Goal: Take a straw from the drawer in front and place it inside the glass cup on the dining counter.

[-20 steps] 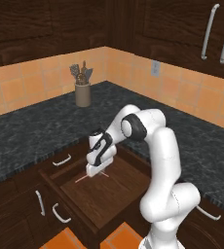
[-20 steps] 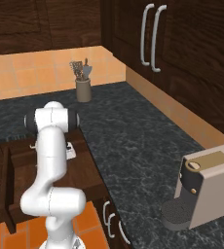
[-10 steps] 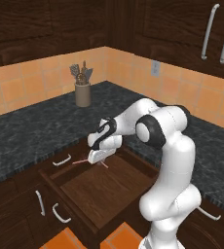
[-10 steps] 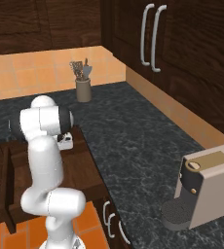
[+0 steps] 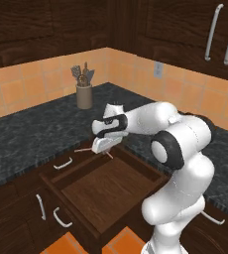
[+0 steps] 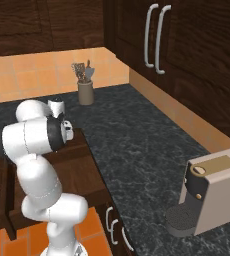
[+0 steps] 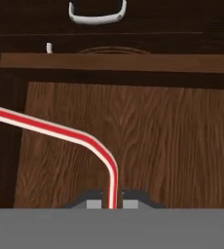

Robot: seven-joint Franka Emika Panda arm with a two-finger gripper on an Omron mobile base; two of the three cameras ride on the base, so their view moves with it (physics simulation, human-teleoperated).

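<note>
Even, soft rendered light with no clear source. Upper cabinets [image 5: 46, 30] sit dim in the upper part of both base views; the orange tiled wall [image 6: 32, 70] is brightest. The white arm [image 5: 180, 149] shows smooth shading, no glare. The hand view is slightly coarse, and the drawer [image 7: 133, 141] floor's grain looks soft.

- Left base view: taken from behind the arm's left, angled forward and down over the open drawer [image 5: 111, 191] toward the corner holding the utensil crock [image 5: 84, 95].
- Right base view: taken from behind the arm's right, covering the same crock [image 6: 85, 93] and black worktop [image 6: 137, 145], plus a coffee machine [image 6: 214, 192].
- Hand view: set close above the drawer floor [image 7: 158, 141], aimed along the fingers.
</note>
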